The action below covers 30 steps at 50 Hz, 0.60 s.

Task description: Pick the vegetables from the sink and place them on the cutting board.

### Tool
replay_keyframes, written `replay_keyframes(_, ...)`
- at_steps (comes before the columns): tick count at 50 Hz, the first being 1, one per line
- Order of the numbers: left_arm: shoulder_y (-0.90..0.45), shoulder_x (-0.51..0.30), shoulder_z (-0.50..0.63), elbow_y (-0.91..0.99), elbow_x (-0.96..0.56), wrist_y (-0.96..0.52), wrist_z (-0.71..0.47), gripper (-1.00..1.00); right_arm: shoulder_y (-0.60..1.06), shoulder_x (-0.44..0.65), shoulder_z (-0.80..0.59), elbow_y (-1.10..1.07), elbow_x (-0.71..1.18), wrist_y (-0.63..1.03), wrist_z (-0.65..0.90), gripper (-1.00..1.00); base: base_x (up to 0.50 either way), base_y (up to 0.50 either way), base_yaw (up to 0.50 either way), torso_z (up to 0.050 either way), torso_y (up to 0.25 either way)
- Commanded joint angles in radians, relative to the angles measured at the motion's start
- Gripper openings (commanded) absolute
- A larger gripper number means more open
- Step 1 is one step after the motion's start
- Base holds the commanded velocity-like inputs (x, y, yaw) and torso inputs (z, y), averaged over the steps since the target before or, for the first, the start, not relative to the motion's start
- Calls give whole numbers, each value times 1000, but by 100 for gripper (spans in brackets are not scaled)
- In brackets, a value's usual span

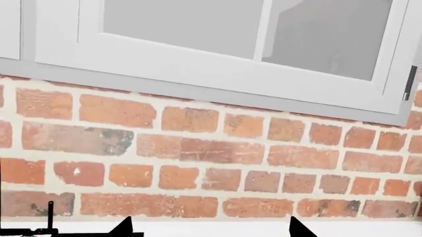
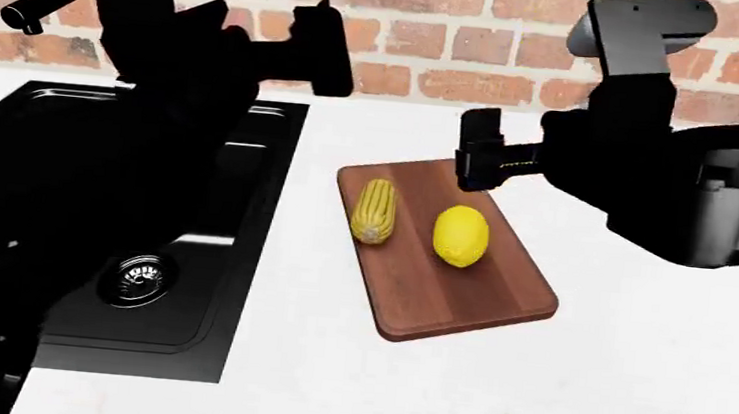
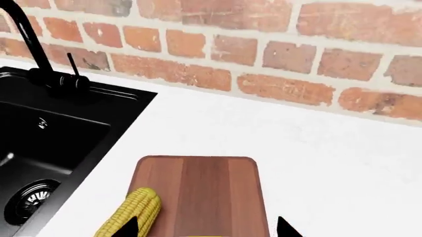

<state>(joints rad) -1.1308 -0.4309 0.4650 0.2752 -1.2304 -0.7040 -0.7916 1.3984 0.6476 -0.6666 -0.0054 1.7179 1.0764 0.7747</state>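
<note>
Brick wall (image 1: pixel 197 148) and a white window frame (image 1: pixel 218 64) fill the left wrist view; left hand (image 1: pixel 207 229) tips spread apart. Head view: ridged corn cob (image 2: pixel 373 209) and smooth lemon-shaped oval (image 2: pixel 461 236) lie side by side on the striped wooden cutting board (image 2: pixel 469 301), beside the matte-black sink (image 2: pixel 222 284) on a white tabletop (image 2: pixel 621 390). Right wrist view: right hand (image 3: pixel 205 228) open above the board.

In the head view the left arm (image 2: pixel 153 78) is covering much of the sink (image 2: pixel 235 286), and its gripper is showing against the brick wall, with the jaws open. The right wrist view is cutting off the corn cob (image 3: pixel 132 217) and the cutting board (image 3: pixel 204 192) at the frame's edge, and is showing only two fingertips (image 3: pixel 283 228). The left wrist view is clipping its own fingertips (image 1: pixel 125 228) likewise.
</note>
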Motion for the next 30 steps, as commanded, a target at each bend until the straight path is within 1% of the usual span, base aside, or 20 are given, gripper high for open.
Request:
replay_keyframes(1,7,-43,-25,99,-42,-13,-39,100,26,91,130,-225,55,-93,124,100,0,0,0,0,0)
replay_keyframes(10,58,-119,-65,278,-62,-3,-94,100,-70,190,260,-477,110,-214,225,100,0,0,0,0,0)
replay_keyframes(17,68,-172,-111,386,-65,16,-138,100,-123,256,353,-605,173,-294,275,100,0,0,0,0,0)
replay_keyframes(30,110,-251,-202,471,-104,56,-198,100,-136,331,461,-759,290,-386,349,100,0,0,0,0,0)
